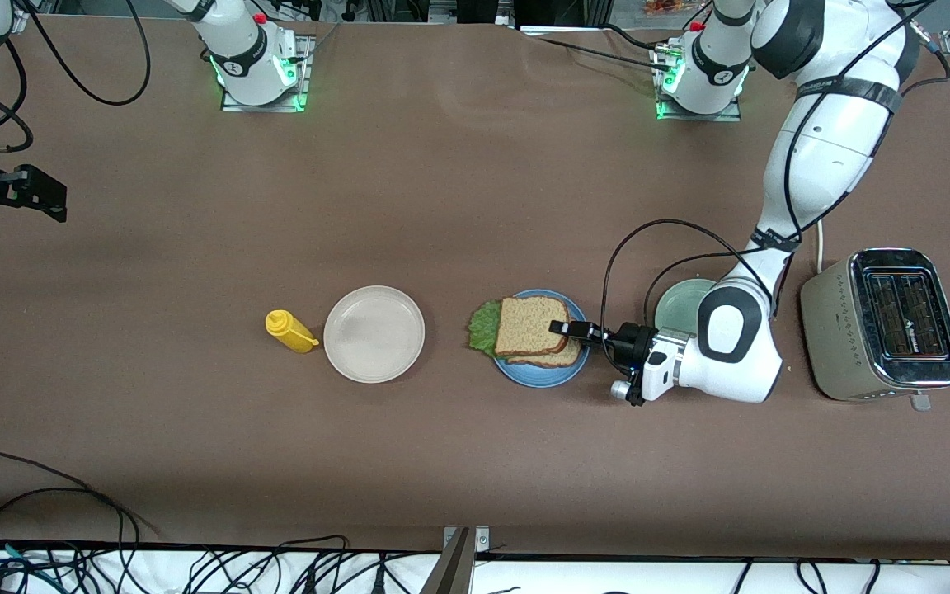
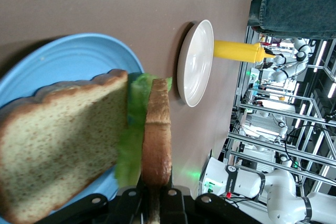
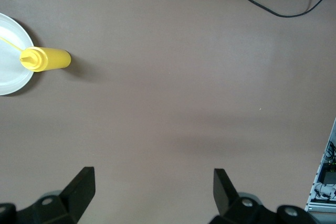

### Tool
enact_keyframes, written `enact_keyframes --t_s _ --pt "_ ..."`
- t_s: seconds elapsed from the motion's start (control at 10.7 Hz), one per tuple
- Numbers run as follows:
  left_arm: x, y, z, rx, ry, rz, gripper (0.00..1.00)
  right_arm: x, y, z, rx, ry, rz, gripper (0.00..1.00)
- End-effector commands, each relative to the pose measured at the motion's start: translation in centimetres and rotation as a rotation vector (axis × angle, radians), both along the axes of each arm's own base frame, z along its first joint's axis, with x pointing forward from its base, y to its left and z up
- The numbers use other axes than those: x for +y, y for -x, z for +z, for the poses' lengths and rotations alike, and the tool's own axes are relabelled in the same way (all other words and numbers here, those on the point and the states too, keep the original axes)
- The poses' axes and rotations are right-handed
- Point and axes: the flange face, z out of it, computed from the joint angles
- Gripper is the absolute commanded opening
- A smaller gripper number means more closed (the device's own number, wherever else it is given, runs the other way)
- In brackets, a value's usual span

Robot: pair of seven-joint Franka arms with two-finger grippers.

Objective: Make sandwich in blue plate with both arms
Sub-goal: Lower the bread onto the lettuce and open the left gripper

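Brown tabletop runs wide under both arms, and the work sits toward the left arm's end of it: the blue plate carries the bottom bread slice, a ruffled lettuce leaf spilling over the rim, and the top bread slice tilted over them. The left gripper is clamped on that top slice at its edge; in the left wrist view the slice stands on edge between the closed fingers, with the lettuce and the lower slice lying on the plate beside it. By the look of it, the closing step is in hand: the top slice is over the stack but not yet lying flat. The next move likely calls for lowering it squarely onto the lettuce, then parting the fingers without dragging it askew. Just beside the blue plate, under the left arm, lies a pale green plate, with a toaster at the table's end. On the way to the right arm's end lie a beige-white plate and a yellow squeeze bottle. The right gripper waits with fingers wide apart over bare table.
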Motion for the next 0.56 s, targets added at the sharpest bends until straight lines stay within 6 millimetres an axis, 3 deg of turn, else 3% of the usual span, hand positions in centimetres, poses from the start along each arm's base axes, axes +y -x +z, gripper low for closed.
enact_keyframes --t_s 0.0,0.09,0.19,0.28,0.47 --pt "1.3 0.3 -1.6 -0.027 0.049 0.019 0.00 0.1 -0.2 0.4 -0.012 0.009 -0.012 1.00" --pt "1.5 0.3 -1.6 -0.027 0.044 0.019 0.00 0.1 -0.2 0.4 -0.011 0.009 -0.012 1.00" --pt "1.6 0.3 -1.7 -0.028 0.041 0.013 0.25 0.1 -0.2 0.4 -0.011 0.009 -0.012 1.00" --pt "2.4 0.2 -1.7 -0.033 0.040 0.014 0.99 0.1 -0.2 0.4 -0.011 0.009 -0.012 1.00" --pt "3.6 -0.1 -1.1 -0.043 0.033 0.007 1.00 0.1 -0.2 0.4 -0.011 0.009 -0.012 1.00"
